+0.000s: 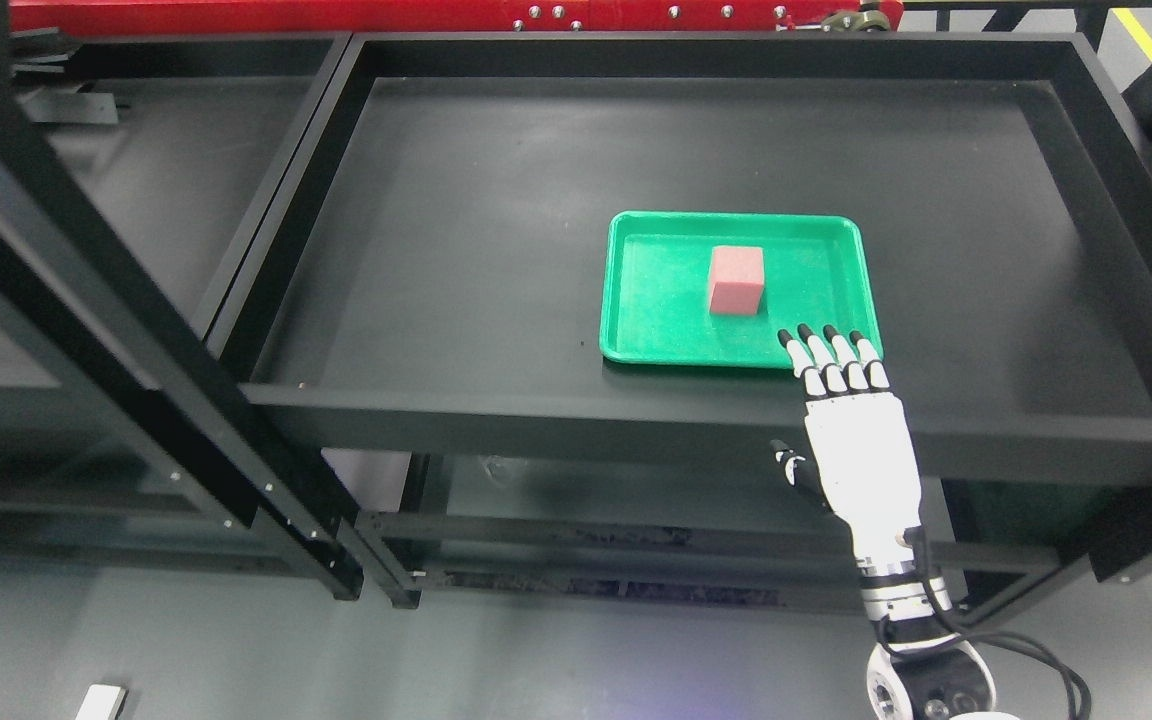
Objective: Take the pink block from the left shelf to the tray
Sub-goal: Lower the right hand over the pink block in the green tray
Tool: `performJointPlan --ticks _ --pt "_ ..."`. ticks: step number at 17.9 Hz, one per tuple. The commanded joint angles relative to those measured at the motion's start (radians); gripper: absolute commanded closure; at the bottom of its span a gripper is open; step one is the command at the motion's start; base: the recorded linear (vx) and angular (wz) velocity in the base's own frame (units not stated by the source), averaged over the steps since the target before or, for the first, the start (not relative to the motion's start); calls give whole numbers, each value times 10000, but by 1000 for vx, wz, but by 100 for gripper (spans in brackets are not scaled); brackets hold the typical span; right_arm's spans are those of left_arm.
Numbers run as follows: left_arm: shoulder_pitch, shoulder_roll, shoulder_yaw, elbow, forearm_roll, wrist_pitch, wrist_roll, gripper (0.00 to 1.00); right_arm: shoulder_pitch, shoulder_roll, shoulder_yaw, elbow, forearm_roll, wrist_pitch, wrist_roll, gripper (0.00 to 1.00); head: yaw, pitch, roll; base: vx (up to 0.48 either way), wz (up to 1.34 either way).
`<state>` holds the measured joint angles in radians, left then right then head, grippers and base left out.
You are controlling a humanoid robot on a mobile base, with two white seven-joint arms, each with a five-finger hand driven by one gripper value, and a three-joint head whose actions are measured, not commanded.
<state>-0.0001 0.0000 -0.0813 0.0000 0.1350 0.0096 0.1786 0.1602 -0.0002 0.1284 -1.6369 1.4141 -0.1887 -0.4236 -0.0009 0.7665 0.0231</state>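
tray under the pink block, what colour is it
Green. The tray shows best in the head view, the only view here, with the pink block standing inside it.

Pink block upright in green tray

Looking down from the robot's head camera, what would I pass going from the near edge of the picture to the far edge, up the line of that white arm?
Right hand, open with fingers straight → near rim of the green tray → pink block resting in the tray → bare black shelf surface → red bar along the top.
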Motion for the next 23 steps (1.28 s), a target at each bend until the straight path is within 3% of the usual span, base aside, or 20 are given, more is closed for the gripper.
performJointPlan --ticks 1,9,23 --pt "-291 174 0 -174 0 -4 8 0 -83 -172 96 1 3 -61 614 4 0 0 0 306 -73" --pt "-290 174 0 -174 0 -4 8 0 -144 -172 66 16 -887 -107 2654 4 0 0 0 262 -22" --pt "-306 174 0 -174 0 -4 8 0 -159 -172 50 124 -872 -152 3791 4 0 0 0 148 -27"
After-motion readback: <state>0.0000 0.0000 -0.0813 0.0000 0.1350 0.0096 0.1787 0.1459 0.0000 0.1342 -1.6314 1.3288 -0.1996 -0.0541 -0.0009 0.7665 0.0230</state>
